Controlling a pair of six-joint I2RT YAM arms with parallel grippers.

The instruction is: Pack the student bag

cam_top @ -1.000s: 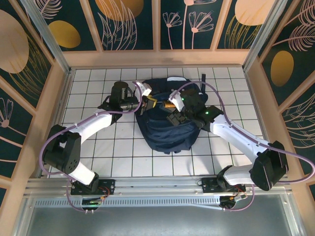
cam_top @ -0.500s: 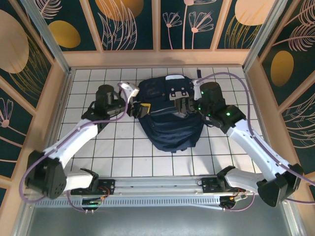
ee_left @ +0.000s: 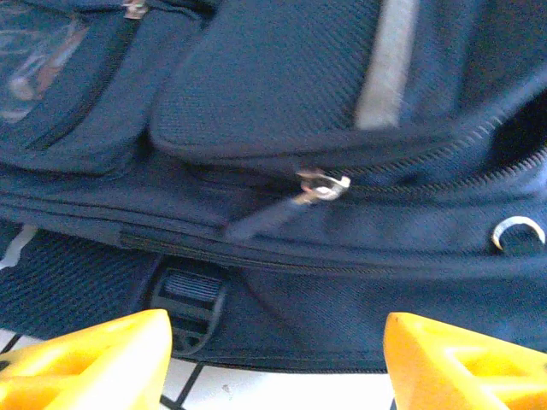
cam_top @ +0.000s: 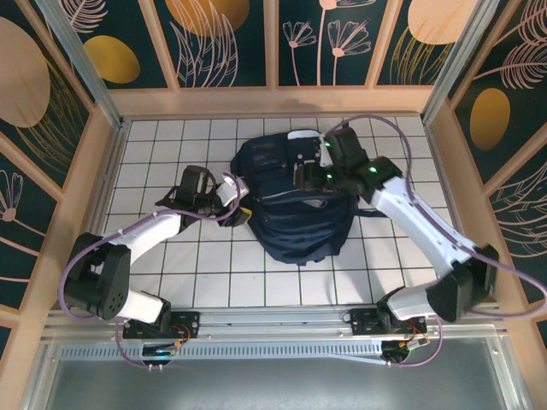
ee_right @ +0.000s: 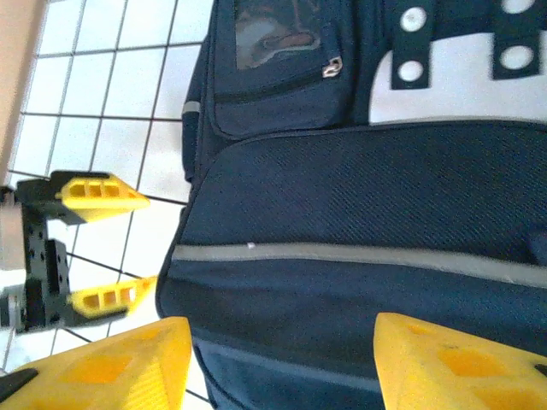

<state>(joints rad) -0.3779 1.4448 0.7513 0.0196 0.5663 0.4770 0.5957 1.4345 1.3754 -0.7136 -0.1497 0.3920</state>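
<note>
Our left gripper [ee_left: 275, 359] and right gripper [ee_right: 282, 359] hover part-open and empty at the bag [cam_top: 295, 226], whose zip [ee_left: 323, 184] looks partly closed.

text that can be read: none | large dark navy fabric backpack [cam_top: 295, 220]: no legible lettering, brand or number | pale grey stripe [ee_right: 359, 256] across its pocket: plain | clear window pocket [ee_right: 275, 34] on its side: contents blurred, nothing readable
</note>
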